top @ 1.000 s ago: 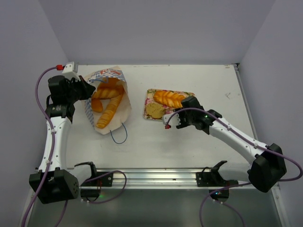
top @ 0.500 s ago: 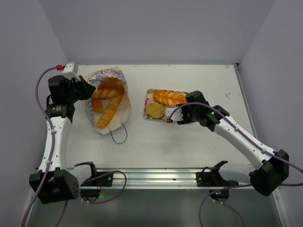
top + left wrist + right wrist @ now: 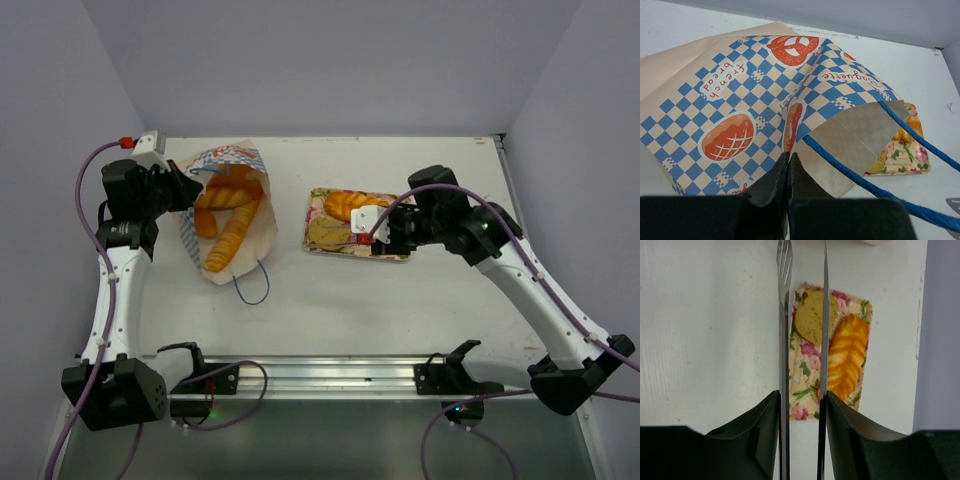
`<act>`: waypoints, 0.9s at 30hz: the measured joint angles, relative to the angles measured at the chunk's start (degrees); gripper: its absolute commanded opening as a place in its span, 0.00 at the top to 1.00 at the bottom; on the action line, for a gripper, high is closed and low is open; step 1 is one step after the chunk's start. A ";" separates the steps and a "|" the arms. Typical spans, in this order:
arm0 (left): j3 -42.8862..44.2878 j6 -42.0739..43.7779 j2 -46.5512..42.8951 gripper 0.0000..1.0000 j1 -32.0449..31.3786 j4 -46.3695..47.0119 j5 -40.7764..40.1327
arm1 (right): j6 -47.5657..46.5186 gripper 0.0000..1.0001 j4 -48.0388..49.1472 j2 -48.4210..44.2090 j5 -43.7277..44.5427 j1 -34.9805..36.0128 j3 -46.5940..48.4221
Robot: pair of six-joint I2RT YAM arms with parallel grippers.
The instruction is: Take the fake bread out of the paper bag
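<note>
Left gripper (image 3: 788, 159): jaws clamped on the bag (image 3: 740, 100) rim, mouth held open. Right gripper (image 3: 803, 260): jaws slightly apart, empty, above the tray (image 3: 802, 390). Several breads (image 3: 232, 232) lie inside the bag. Widen the right jaws, enter along the bag's length, and grip one loaf mid-body.

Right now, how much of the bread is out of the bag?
Done: a braided loaf and a round bun lie on the flowered tray. In hand: the left fingers pinch the edge of the bag, holding it open; the right fingers hang empty above the tray. Left: several loaves and sticks remain inside the bag.
</note>
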 measured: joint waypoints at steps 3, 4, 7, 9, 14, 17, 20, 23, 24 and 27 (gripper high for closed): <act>0.00 0.00 0.02 1.00 -0.02 -0.02 0.22 | 1.77 0.57 -1.14 0.92 -2.45 3.06 3.04; 0.00 0.00 0.02 1.00 0.00 -0.04 0.28 | 2.49 0.58 -1.09 1.57 -2.27 5.29 4.02; 0.00 0.00 0.02 1.00 -0.02 -0.15 0.37 | 4.85 0.58 -0.24 4.98 -1.86 11.47 7.10; 0.00 0.00 0.02 1.00 -0.02 -0.20 0.37 | 6.38 0.58 1.44 8.24 0.11 14.99 9.20; 0.00 0.02 0.02 1.00 0.00 -0.24 0.44 | 8.57 0.59 8.13 19.30 8.72 21.38 14.38; 0.00 0.02 0.02 1.00 0.00 -0.24 0.59 | 8.44 0.59 12.31 27.06 14.56 24.24 18.29; 0.00 0.02 0.00 1.00 0.00 -0.24 0.79 | 7.32 0.59 16.61 34.18 20.02 26.49 21.27; 0.00 0.02 -0.04 1.00 0.00 -0.24 1.07 | 6.08 0.59 19.45 40.30 24.06 28.13 24.09; 0.00 0.02 -0.07 1.00 0.00 -0.24 1.20 | 5.60 0.59 20.09 42.27 25.24 28.55 25.03; -0.02 0.00 -0.26 1.00 0.00 -0.24 1.42 | 4.33 0.58 22.27 46.62 28.17 29.49 26.56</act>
